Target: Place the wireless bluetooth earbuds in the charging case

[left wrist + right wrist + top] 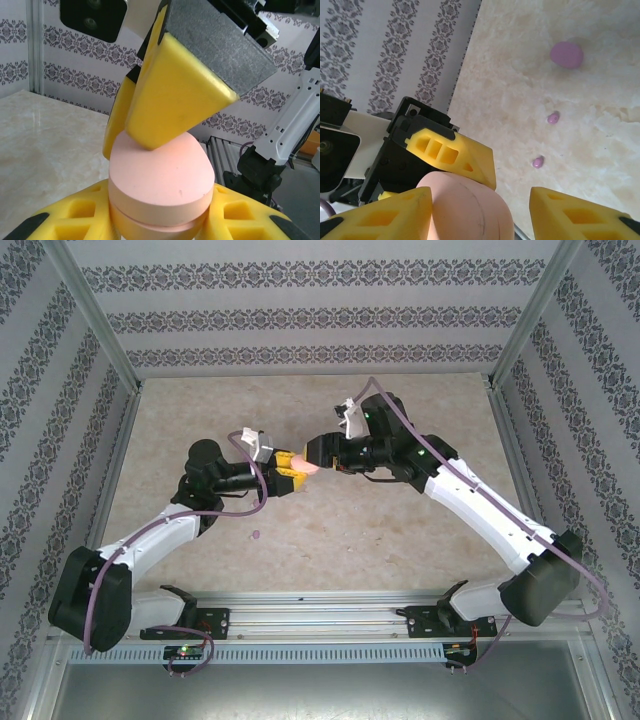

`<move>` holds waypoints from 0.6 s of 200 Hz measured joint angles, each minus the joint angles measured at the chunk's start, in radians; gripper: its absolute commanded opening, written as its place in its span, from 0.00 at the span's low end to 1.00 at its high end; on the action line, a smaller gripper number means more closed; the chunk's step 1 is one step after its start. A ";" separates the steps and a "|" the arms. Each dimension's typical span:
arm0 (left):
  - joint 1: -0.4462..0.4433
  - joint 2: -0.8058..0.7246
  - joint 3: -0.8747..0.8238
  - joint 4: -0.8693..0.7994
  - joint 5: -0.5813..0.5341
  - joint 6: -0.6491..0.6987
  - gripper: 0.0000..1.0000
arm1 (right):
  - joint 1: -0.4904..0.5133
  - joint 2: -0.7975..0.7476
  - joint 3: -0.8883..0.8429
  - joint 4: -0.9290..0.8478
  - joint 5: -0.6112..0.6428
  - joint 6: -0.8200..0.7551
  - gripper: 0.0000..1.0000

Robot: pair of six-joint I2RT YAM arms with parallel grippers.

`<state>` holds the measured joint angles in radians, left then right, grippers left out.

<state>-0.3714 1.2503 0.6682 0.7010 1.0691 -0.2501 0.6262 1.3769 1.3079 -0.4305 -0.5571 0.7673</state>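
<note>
The left arm rises from its base at 7 o'clock in the top view, elbow bent, forearm running toward 2 o'clock to the middle of the pale marbled tabletop (400, 530). The right arm climbs from 4 o'clock, folds at the elbow and points its wrist toward 9 o'clock, so the two tools meet tip to tip above the table's centre.

The left gripper (160, 222) is clamped on one pale pink oval plastic charging case (160, 185), held off the table with its yellow foam fingers (75, 217) pressed on either side. The right gripper (480, 215) straddles the same case with its jaws parted. In the left wrist view one of its yellow fingers rests on the case's flat top. In the right wrist view the other finger stands just clear of the case's side.

Lying on the tabletop, well apart from both tools, is one purple oval plastic case (566, 54), toward 1 o'clock in the right wrist view. Two tiny rounded purple earbuds (553, 118) lie near it, toward 6 o'clock from it, apart from each other and outside either case.

Counted: two arms, two cases, two purple buds.
</note>
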 measured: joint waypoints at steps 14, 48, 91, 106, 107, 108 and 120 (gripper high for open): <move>-0.001 0.005 0.000 0.014 -0.002 -0.017 0.17 | -0.008 -0.006 -0.028 0.046 -0.026 0.039 0.53; -0.001 0.027 0.014 0.035 -0.008 -0.042 0.16 | -0.023 -0.011 -0.094 0.183 -0.090 0.153 0.51; -0.001 0.039 0.041 0.048 -0.027 -0.047 0.17 | -0.035 -0.011 -0.140 0.327 -0.147 0.284 0.40; 0.000 0.041 0.049 0.048 -0.035 -0.045 0.20 | -0.042 -0.011 -0.154 0.370 -0.159 0.327 0.33; 0.000 0.041 0.050 0.048 -0.035 -0.045 0.20 | -0.043 -0.011 -0.155 0.375 -0.161 0.328 0.32; 0.000 0.041 0.051 0.048 -0.035 -0.045 0.21 | -0.043 -0.011 -0.156 0.378 -0.162 0.329 0.32; 0.000 0.042 0.055 0.047 -0.044 -0.039 0.24 | -0.049 -0.009 -0.165 0.409 -0.170 0.364 0.26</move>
<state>-0.3710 1.2919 0.7227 0.7479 1.0248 -0.2893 0.5774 1.3682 1.1427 -0.0216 -0.7273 1.1313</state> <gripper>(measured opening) 0.340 0.322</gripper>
